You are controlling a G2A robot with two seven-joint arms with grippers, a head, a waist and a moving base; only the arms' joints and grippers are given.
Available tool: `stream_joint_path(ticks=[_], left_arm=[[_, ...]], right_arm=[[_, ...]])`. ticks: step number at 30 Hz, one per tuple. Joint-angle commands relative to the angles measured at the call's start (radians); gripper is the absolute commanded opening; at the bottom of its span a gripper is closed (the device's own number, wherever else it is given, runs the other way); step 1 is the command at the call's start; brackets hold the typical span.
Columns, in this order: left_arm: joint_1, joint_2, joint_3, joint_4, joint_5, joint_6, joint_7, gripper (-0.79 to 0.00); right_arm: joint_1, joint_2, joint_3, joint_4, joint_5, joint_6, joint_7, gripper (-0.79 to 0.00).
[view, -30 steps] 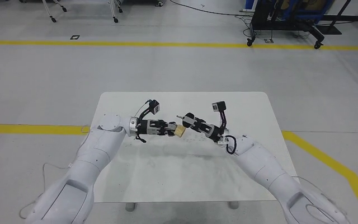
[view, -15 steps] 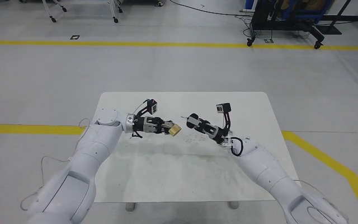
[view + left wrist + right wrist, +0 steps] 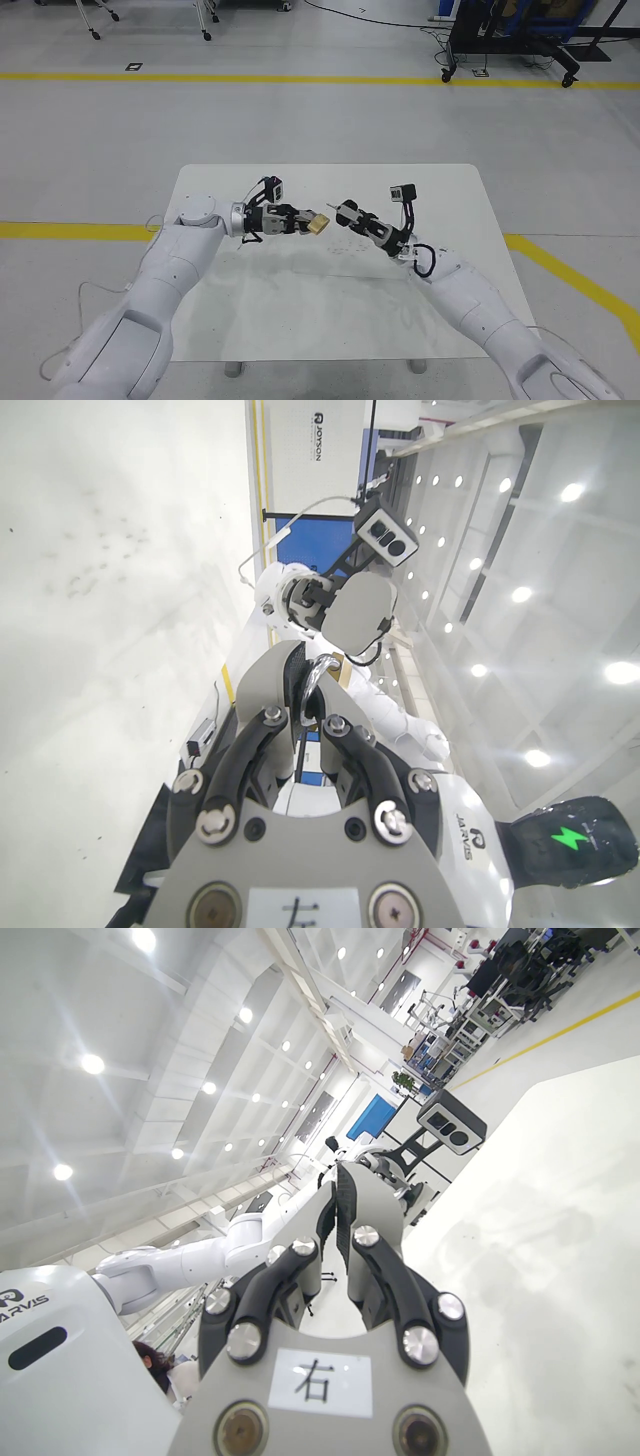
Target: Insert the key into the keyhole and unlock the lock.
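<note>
One brass padlock (image 3: 318, 225) hangs above the far middle of the one white desk (image 3: 300, 320). The left gripper (image 3: 303, 223) holds it, jaws clamped tight around the silver shackle (image 3: 314, 682), with the body pointing right. Just right of it is the right gripper (image 3: 343, 211), its jaws pressed fully together on what looks like one small key (image 3: 328, 211), a thin sliver aimed left at the padlock's far edge. Whether key and padlock touch cannot be told.
</note>
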Motion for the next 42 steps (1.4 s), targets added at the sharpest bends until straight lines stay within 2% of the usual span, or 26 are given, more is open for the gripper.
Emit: stream_joint_path(ticks=[1,8,14,18,22,26,32,42], left_arm=[[-0.009,-0.004,0.006,0.003,0.008,0.026,-0.007,-0.785],[-0.038,-0.026,0.047,0.007,0.061,0.037,-0.036,-0.785],[-0.045,-0.038,0.054,0.034,0.068,0.036,-0.026,-0.785],[-0.045,-0.041,0.05,0.057,0.068,0.041,-0.011,-0.785],[-0.047,-0.043,0.044,0.073,0.065,0.059,0.007,-0.785],[-0.054,-0.047,0.041,0.071,0.07,0.07,0.032,-0.785],[-0.058,-0.046,0.015,0.075,0.044,0.081,0.059,-0.785],[-0.056,-0.045,0.018,0.077,0.058,0.082,0.078,-0.785]], right_arm=[[-0.026,0.009,0.02,-0.03,-0.01,0.023,0.003,-0.785],[-0.106,0.028,0.103,-0.118,-0.083,0.018,-0.099,-0.785],[-0.089,0.004,0.081,-0.107,-0.123,0.061,-0.157,-0.785],[-0.069,-0.014,0.049,-0.086,-0.12,0.059,-0.132,-0.785],[-0.059,-0.022,0.033,-0.069,-0.087,0.038,-0.056,-0.785],[-0.059,-0.021,0.037,-0.058,-0.037,0.022,0.025,-0.785],[-0.101,-0.006,0.087,-0.087,0.061,-0.016,0.086,-0.785],[-0.101,-0.006,0.087,-0.087,0.061,-0.016,0.086,-0.785]])
